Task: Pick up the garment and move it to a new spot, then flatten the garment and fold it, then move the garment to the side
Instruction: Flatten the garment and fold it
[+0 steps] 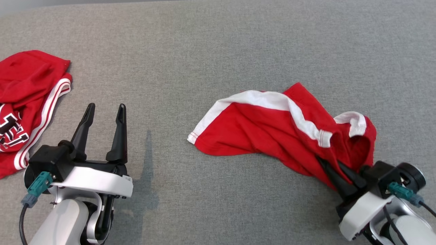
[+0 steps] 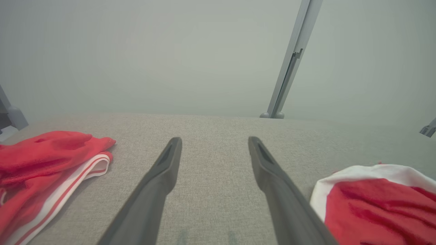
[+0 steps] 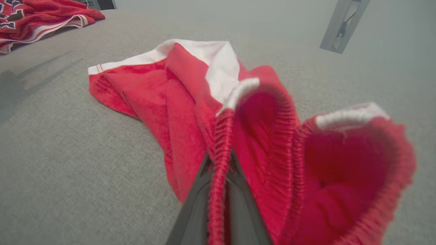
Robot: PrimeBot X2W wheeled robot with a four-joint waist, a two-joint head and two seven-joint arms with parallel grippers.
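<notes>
Garment: red shorts (image 1: 272,136) with white trim, lying crumpled on the grey cloth surface (image 1: 204,51). One leg is spread flat, and the bunched waist end rises off the surface.

Waistband: the ribbed elastic edge (image 3: 218,136) at the raised end of the garment. It stands up in an open loop (the red inside shows through it in the right wrist view).

White band: a wide side stripe (image 1: 265,98) running across the top of the garment from the leg hem towards the waist.

Right gripper: at the waist end of the garment (image 1: 329,162), with its dark fingers clamped together on a fold of the waistband. In the right wrist view the red elastic runs straight down between the two closed fingers (image 3: 219,163).

Left gripper: well apart from the garment, off its leg-hem end (image 1: 106,106). The fingers are spread wide with nothing between them, above bare surface. In its own wrist view (image 2: 214,139), the garment's white-edged hem (image 2: 374,204) lies just beside the inner finger without touching it.

Second garment: another red piece (image 1: 27,102) with white stripes and dark lettering, heaped far from the garment, beyond the left gripper. It also shows in the left wrist view (image 2: 41,163) and in the far corner of the right wrist view (image 3: 41,17).

Metal post: a pale upright (image 2: 291,68) past the far edge of the surface, behind the garment (also seen at (image 3: 342,23)).

Shadow: a dark patch (image 1: 148,170) on the surface, between the left gripper and the garment's hem.
</notes>
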